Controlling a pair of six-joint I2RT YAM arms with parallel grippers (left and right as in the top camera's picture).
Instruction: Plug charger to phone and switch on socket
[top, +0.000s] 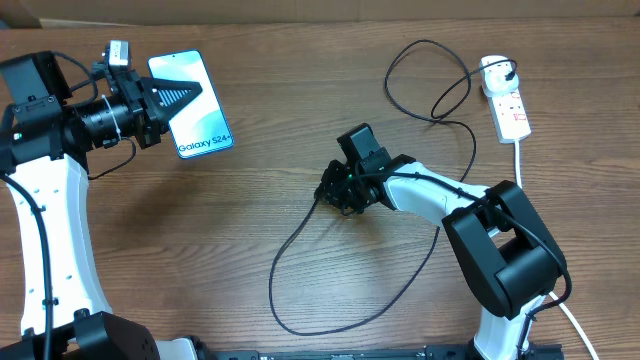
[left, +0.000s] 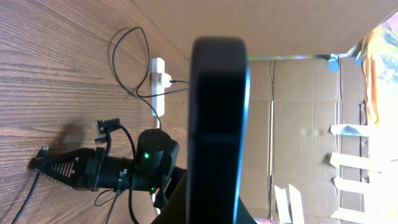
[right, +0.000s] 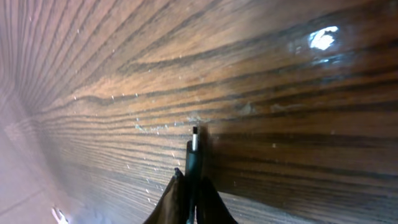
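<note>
Wooden surface (top: 180, 260) is bearing the socket (top: 508, 108) far right; left pincer (top: 172, 98) is clamping the phone (top: 205, 125) upper-left, right pincer (top: 338, 190) is pinching the charger (right: 194, 154) tip mid-surface, needing square alignment with the port.

One phone (top: 192, 105). One charger (top: 272, 285), a single thin black cable with one white plug adapter (top: 494, 68). One white power strip (top: 512, 112) with one thick white cord (top: 519, 160). Two robot arms: the left arm (top: 55, 220) and the right arm (top: 500, 250). One wooden worktop (top: 200, 250). In the left wrist view there are cardboard boxes (left: 298, 124), but how many cannot be told.
</note>
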